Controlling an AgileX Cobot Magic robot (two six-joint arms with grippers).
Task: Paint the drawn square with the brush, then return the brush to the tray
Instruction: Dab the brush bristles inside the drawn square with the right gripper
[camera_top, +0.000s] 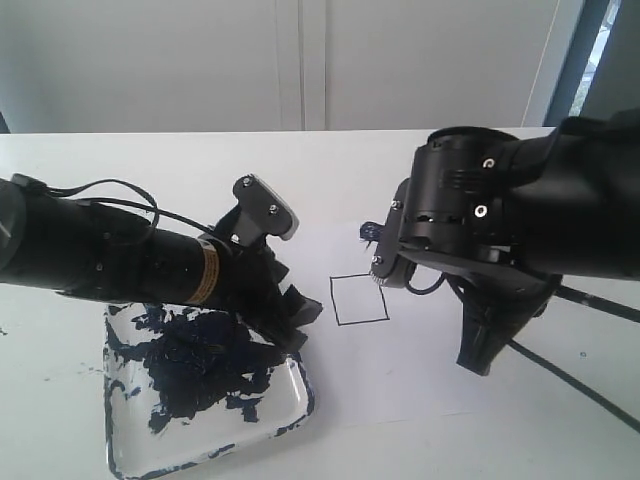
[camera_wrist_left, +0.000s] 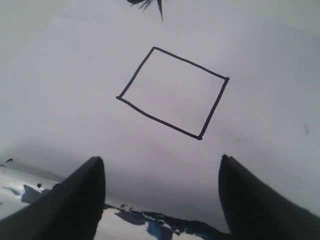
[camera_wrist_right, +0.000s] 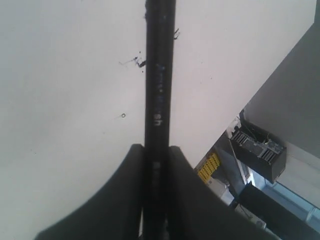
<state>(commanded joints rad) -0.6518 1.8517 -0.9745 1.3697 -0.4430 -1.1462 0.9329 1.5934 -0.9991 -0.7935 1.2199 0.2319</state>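
We see the right hand (camera_wrist_right: 156, 150) pinching the brush (camera_wrist_right: 159, 75) by its shaft, bristles just beyond the drawn square (camera_top: 358, 300); can't tell if they touch paper. Square inside is white. Left hand (camera_wrist_left: 160, 160) is spread, holding nothing, over the paint-blotched tray (camera_top: 215, 448) beside the square.

drawn square (camera_top: 359, 300): thin black outline, inside clean white
brush (camera_wrist_right: 159, 90): black, off the tray
tray (camera_top: 150, 450): smeared dark blue

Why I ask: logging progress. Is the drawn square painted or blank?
Blank: the drawn square shows only its black outline; its inside is white.
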